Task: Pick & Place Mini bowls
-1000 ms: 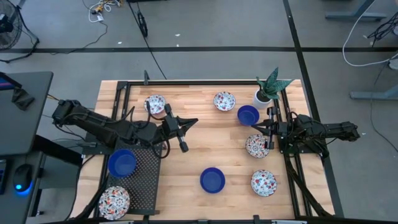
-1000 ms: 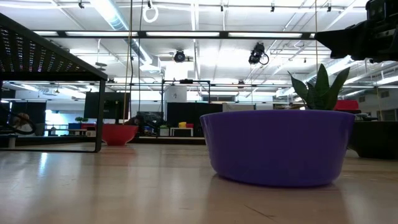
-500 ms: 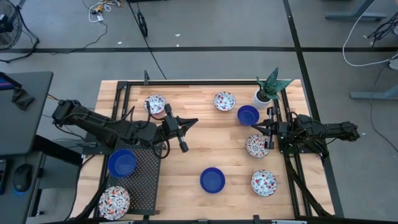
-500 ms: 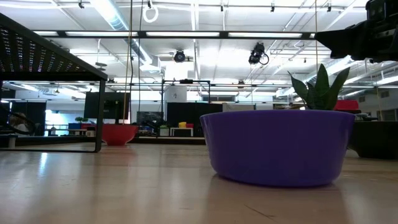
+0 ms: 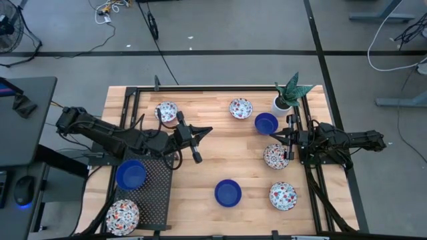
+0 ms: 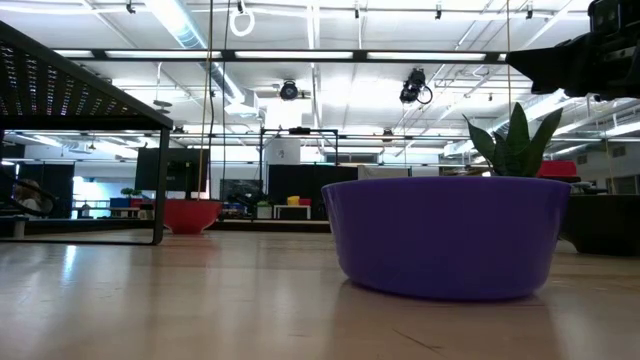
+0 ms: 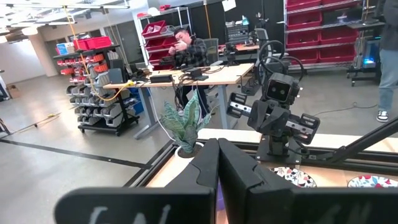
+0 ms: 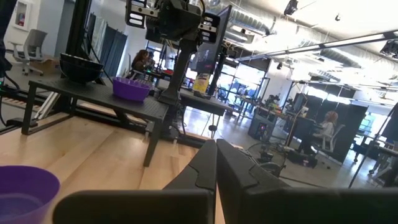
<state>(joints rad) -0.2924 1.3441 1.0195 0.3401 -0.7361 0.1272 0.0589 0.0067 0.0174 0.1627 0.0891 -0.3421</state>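
Bowls are scattered over the wooden desk (image 5: 200,173): a blue bowl near the front (image 5: 227,193), another blue bowl by the plant pot (image 5: 265,123), and floral bowls at the far side (image 5: 241,107), far left (image 5: 166,111), front right (image 5: 283,195) and one just beside the right gripper (image 5: 275,156). On the black perforated rack (image 5: 155,193) at the left sit a third blue bowl (image 5: 131,174) and a floral bowl at the rack's front corner (image 5: 123,215).

The left gripper (image 5: 197,157) hangs over the desk just off the rack's inner edge, its jaws clenched tight with nothing between them. The right gripper (image 5: 289,153) rests at the right rail, jaws likewise pressed together and empty, next to the floral bowl but not gripping it.

From table height, only one blue bowl (image 6: 446,236) fills the view, with the plant's leaves (image 6: 515,140) rising behind it; the right gripper's tips show at the top right there. The left wrist camera looks past its closed fingers (image 7: 217,168) to the right arm (image 7: 277,118), the plant (image 7: 185,121), and a person seated at a far table (image 7: 185,43). The right wrist camera looks past its own closed fingers (image 8: 214,165) and picks up a blue bowl sitting on the rack (image 8: 131,88) and part of another at its edge (image 8: 25,193).
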